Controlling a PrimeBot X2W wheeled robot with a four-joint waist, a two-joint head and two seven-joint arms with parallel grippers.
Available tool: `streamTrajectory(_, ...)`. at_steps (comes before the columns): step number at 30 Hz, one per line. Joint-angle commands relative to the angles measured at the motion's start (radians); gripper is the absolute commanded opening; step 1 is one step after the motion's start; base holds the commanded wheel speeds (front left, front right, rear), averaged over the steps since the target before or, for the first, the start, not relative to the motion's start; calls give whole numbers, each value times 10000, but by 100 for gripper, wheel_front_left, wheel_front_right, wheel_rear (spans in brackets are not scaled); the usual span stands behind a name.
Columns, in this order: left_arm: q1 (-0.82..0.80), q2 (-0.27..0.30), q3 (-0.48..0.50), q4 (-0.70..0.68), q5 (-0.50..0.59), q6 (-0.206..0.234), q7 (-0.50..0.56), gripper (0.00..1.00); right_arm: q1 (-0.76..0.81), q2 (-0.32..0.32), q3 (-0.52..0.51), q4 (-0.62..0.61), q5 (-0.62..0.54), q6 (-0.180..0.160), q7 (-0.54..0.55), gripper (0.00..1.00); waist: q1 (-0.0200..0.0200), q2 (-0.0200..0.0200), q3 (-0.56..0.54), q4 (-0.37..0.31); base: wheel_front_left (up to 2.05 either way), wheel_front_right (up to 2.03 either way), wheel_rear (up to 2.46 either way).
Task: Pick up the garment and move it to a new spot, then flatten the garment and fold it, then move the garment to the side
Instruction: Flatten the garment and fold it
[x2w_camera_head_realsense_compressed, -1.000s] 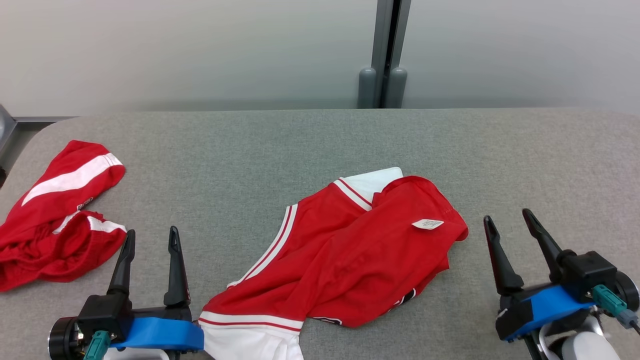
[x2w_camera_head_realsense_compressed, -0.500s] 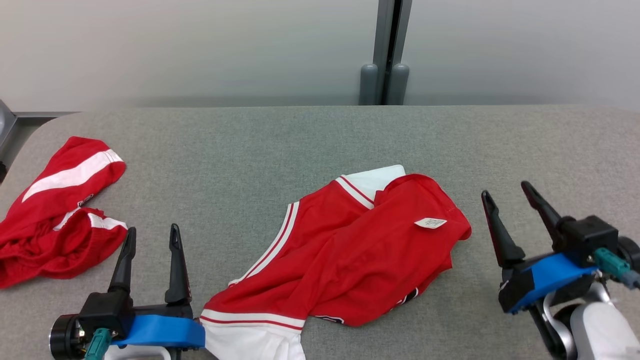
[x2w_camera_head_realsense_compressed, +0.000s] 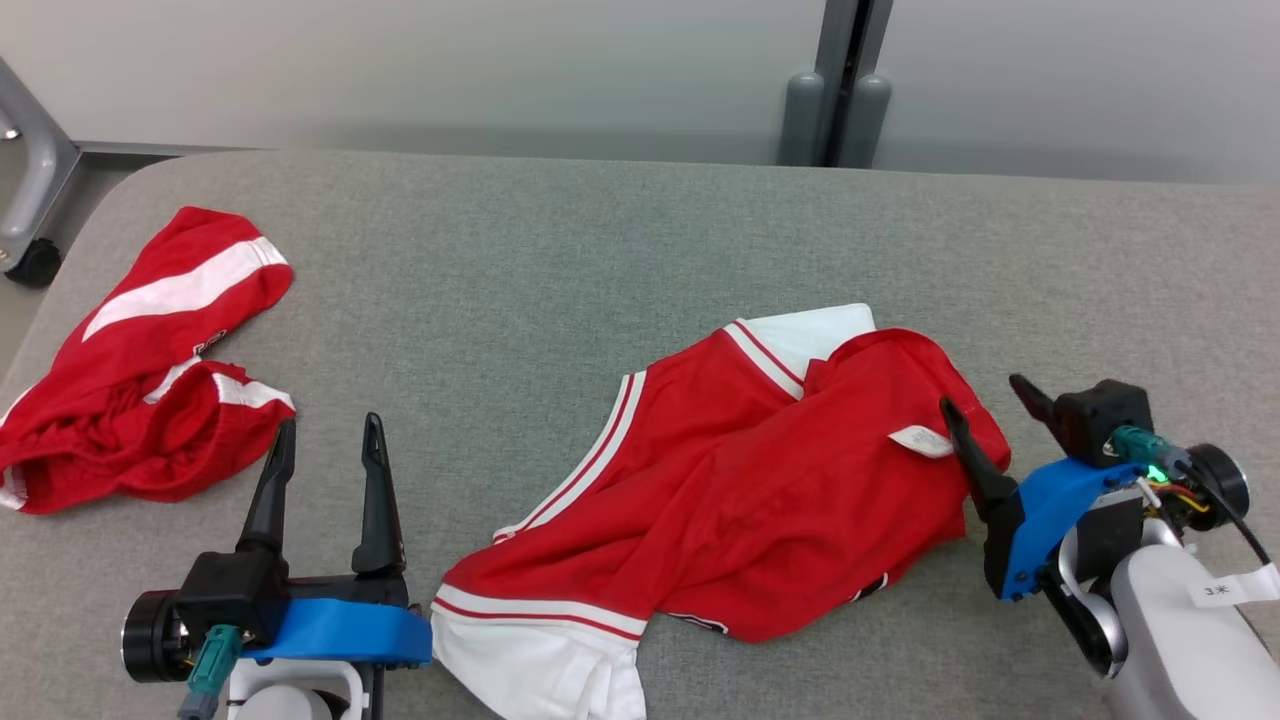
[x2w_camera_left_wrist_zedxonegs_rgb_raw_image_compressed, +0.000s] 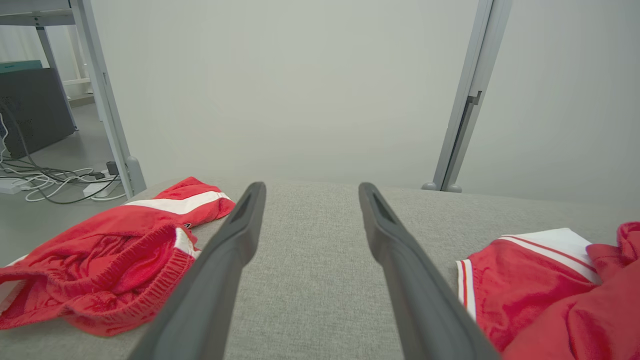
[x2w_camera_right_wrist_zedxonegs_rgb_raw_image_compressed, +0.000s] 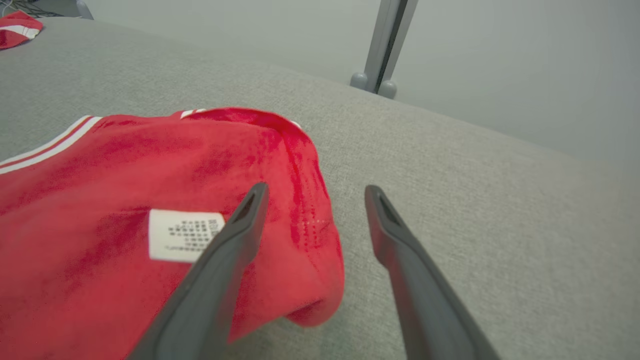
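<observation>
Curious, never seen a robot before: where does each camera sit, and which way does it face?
Head view: on the head, facing forward and down at the grey table and red garment; left gripper and right gripper show, open.
Left wrist view: on the left wrist, facing along its fingers across the table.
Right wrist view: on the right wrist, along its fingers, at the garment's white label.
All three share that garment.

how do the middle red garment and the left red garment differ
The red-and-white garment in the middle lies spread wider, a white label facing up; the red-and-white garment at the left is bunched. The open right end effector is at the middle garment's edge, far from the left one. Both are red with white stripes.
</observation>
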Motion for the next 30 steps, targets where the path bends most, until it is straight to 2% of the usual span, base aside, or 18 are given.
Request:
streamTrajectory(1,-135,-13,2,6,27,-25,-47,100,-129,-13,47,166,44,1,-46,100,0,-1,89,104,0,0,0)
streamTrajectory(7,-238,-45,35,86,60,-70,-47,100,-449,140,674,2195,142,1,-397,100,0,-1,132,303,0,0,0)
streamTrajectory(16,-321,-80,85,122,105,-107,-47,100,-1055,612,1506,4470,301,15,-880,100,0,-1,167,336,0,0,0)
streamTrajectory(17,-319,-82,89,125,112,-114,-47,100,-1104,669,1648,4602,376,15,-960,83,0,-1,170,329,0,0,0)
streamTrajectory(18,-317,-87,96,128,115,-124,-47,100,-1176,698,1773,4700,423,15,-1075,24,0,-1,168,319,0,0,0)
streamTrajectory(19,-307,-93,103,123,124,-130,-47,100,-1250,701,1876,4774,485,17,-1176,0,0,-1,168,306,0,0,0)
streamTrajectory(30,-347,-143,108,113,193,-191,-47,100,-3085,-48,1922,5337,899,0,-2432,0,0,-1,289,227,0,0,0)
